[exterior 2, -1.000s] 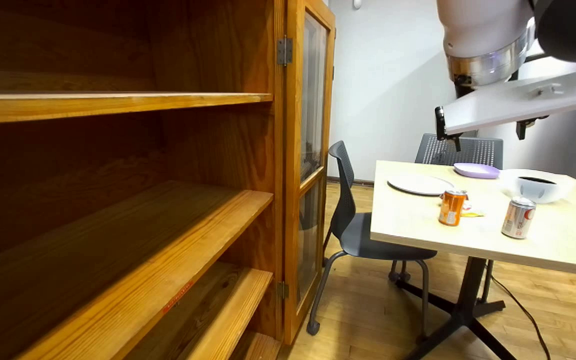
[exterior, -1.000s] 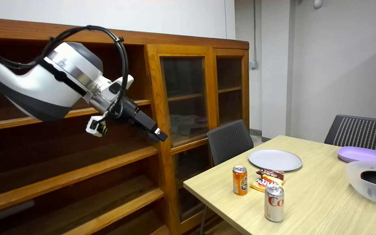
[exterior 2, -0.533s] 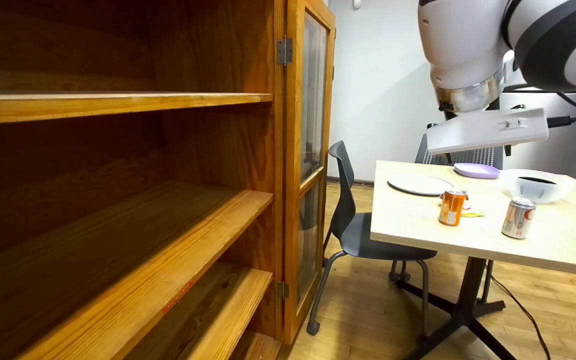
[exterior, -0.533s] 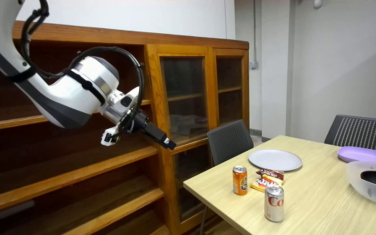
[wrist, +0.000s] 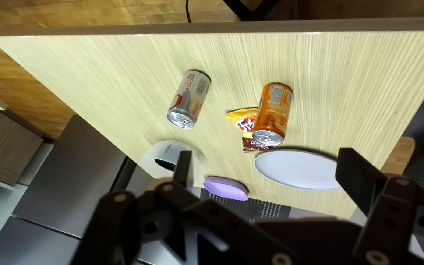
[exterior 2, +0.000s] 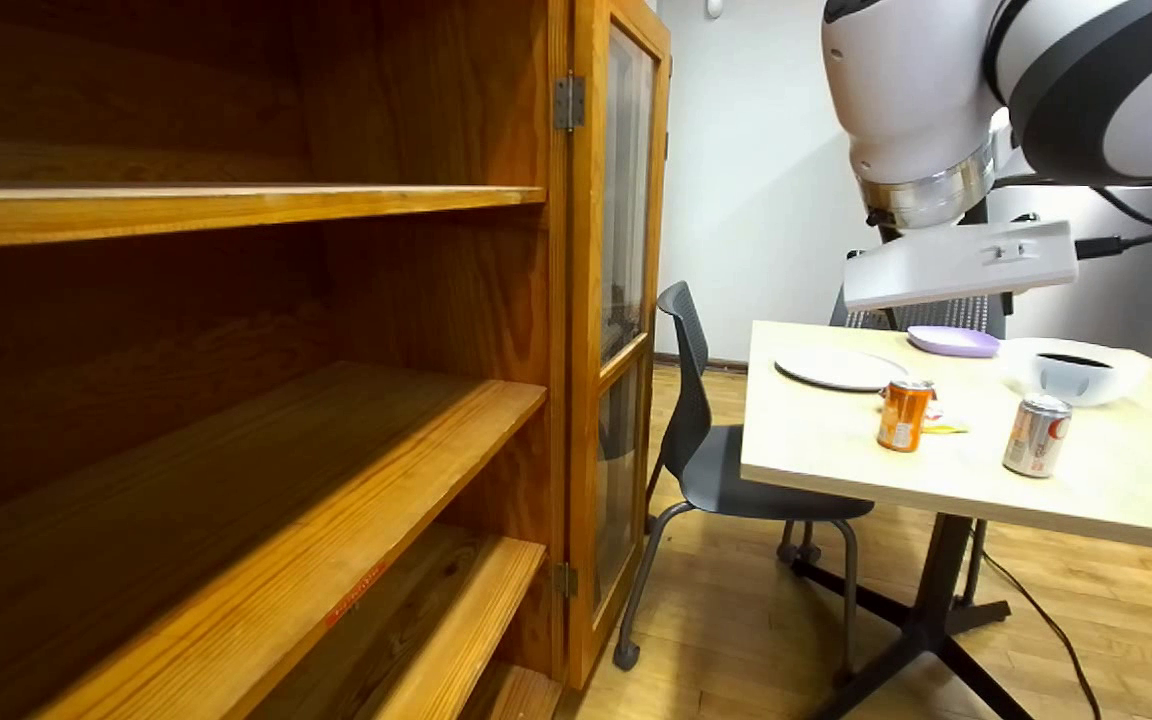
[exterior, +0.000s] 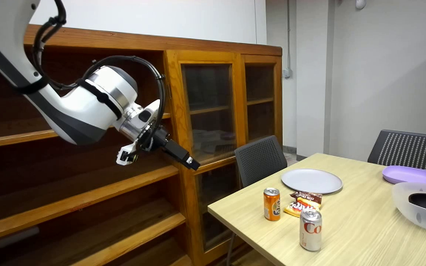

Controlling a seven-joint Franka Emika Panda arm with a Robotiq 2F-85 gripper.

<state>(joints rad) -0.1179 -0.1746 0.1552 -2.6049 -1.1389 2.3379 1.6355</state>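
My gripper is open and empty, in the air beyond the table's corner and above the table's height. In the wrist view its two dark fingers stand wide apart. In an exterior view a white mount hides most of it. An upright orange can stands nearest the corner; it also shows in the wrist view. An upright silver cola can stands apart from it, also in the wrist view. Yellow and brown snack packets lie beside the orange can. A pale grey plate lies behind them.
The light wood table also bears a purple dish and a translucent bowl with a dark inside. Dark chairs stand at its edges. A wooden cabinet with open shelves and glass doors stands beside the arm.
The arm and gripper have come lower and closer to the table, with only slight motion in the latest half second. The cans, packets and dishes have not moved.
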